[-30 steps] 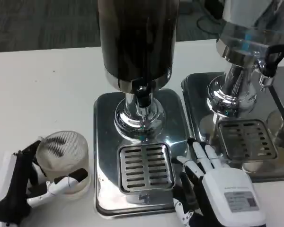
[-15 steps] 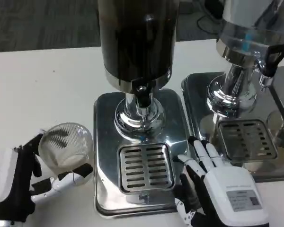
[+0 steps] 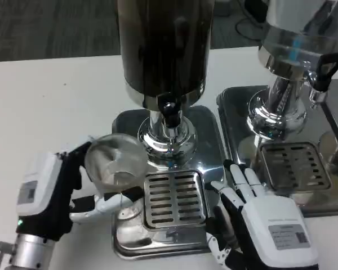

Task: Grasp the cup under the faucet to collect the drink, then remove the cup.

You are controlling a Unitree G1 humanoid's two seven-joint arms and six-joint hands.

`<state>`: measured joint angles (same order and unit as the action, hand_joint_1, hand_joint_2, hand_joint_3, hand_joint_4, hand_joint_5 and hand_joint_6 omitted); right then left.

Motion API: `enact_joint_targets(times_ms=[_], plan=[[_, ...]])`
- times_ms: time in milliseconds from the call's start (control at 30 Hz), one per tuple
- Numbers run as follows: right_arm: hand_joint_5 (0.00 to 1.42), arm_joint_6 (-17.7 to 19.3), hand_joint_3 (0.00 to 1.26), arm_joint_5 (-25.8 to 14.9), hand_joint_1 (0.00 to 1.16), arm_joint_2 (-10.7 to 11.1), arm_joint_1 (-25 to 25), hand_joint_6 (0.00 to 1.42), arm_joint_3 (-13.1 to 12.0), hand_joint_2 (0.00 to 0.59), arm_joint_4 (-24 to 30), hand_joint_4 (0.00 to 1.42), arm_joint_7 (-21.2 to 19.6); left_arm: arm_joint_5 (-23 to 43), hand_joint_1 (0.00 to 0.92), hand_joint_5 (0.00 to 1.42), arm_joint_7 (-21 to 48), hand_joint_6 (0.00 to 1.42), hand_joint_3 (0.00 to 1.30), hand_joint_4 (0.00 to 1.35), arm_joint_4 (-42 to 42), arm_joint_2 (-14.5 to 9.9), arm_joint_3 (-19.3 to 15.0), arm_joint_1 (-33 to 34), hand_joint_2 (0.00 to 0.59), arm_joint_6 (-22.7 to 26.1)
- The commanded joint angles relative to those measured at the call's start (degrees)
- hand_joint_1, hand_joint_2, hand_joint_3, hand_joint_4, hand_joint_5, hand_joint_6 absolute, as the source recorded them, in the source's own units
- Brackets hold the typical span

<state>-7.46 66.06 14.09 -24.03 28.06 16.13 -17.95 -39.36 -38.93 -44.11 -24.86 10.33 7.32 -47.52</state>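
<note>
A clear ribbed plastic cup is held by my left hand, lifted and tilted, over the left edge of the steel drip tray. It sits left of the slotted grate and below-left of the black faucet of the dark drink dispenser. The cup looks empty. My right hand rests with fingers spread at the tray's right front corner, holding nothing.
A second dispenser with its own steel tray and grate stands at the right, close to my right hand. The white table stretches to the left and back.
My left hand has lifted the cup off the table and carried it right, onto the tray's left edge near the grate. The right hand has stayed put.
</note>
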Motion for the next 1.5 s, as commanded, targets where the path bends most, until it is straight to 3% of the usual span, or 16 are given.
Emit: enact_joint_targets(times_ms=[33,433,867,1000,1300,1500], plan=[[0.04,-1.2,0.26,1.1,0.55,-0.7,-1.3,0.27,0.4,0.506,0.4,0.02,-1.0,-1.2,0.466,0.9,-0.4,1.19,0.52,0.67,-3.6,2.0,3.0,4.6,0.075,0.3],[0.04,-2.6,0.26,1.9,0.55,-1.9,-1.8,0.27,1.0,0.51,0.4,0.02,-2.2,-2.4,0.459,0.88,0.4,1.18,0.51,0.67,-13.3,4.9,9.8,13.0,0.077,0.7],[0.04,-2.9,0.26,2.1,0.56,-1.9,-2.8,0.27,0.2,0.514,1.4,0.02,-2.1,-3.2,0.449,0.85,-3.2,1.13,0.47,0.62,-17.5,6.7,14.8,16.0,0.083,2.4],[0.04,-2.6,0.27,2.1,0.56,-1.9,-2.3,0.27,0.3,0.514,1.2,0.02,-1.7,-5.2,0.398,0.73,-5.9,1.0,0.34,0.5,-17.3,5.6,16.9,16.3,0.099,4.1],[0.04,-2.2,0.27,1.5,0.56,-1.6,-1.6,0.27,-0.2,0.514,1.0,0.02,-1.4,-3.3,0.195,0.61,-7.3,0.83,0.23,0.38,-16.9,4.7,15.6,14.3,0.049,3.6],[0.04,-2.1,0.27,1.2,0.56,-1.6,-1.4,0.27,-0.1,0.514,0.7,0.02,-1.4,-2.6,0.104,0.55,-7.5,0.73,0.19,0.31,-16.2,4.5,14.5,13.4,0.046,3.3]])
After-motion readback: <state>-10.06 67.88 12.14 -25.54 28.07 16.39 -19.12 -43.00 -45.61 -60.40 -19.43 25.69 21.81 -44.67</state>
